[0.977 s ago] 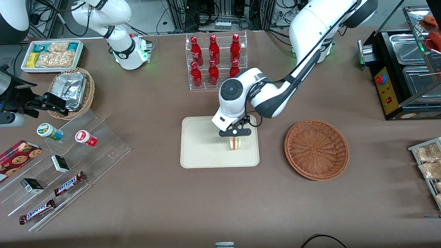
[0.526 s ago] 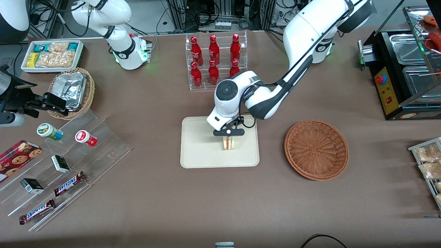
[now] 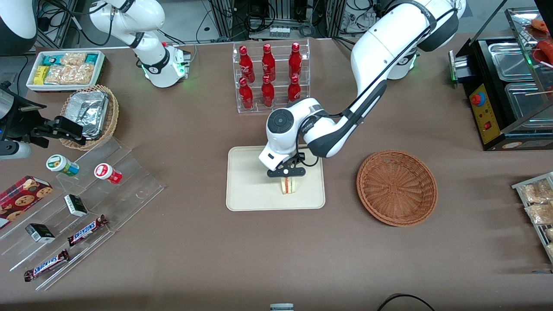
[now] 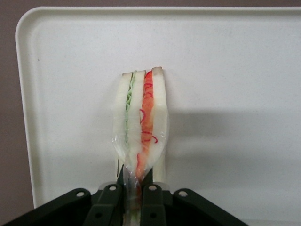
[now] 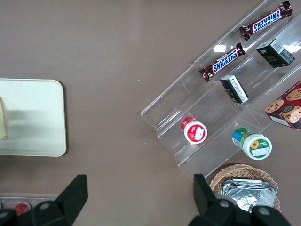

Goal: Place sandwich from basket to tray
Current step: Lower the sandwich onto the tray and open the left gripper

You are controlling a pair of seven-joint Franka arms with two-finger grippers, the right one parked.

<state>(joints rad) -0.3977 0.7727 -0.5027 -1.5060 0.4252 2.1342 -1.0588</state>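
One gripper (image 3: 287, 176) is pinching my sandwich (image 3: 288, 185) above the cream tray (image 3: 250, 190) (brown tabletop (image 3: 259, 250) underneath); wicker basket (image 3: 397, 187) sitting nearby.

Brown-covered table (image 3: 276, 259) with cable-strewn equipment racks (image 3: 276, 17) above.

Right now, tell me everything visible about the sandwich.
The sandwich is a thin wedge of white bread slices with a green layer and an orange-pink layer, wrapped in clear film. It stands on edge over the cream tray, its layers facing the wrist camera; whether it rests on the tray is unclear. The left arm's hand is shut on its upper end, pinching bread and film. The brown basket lies apart from it.
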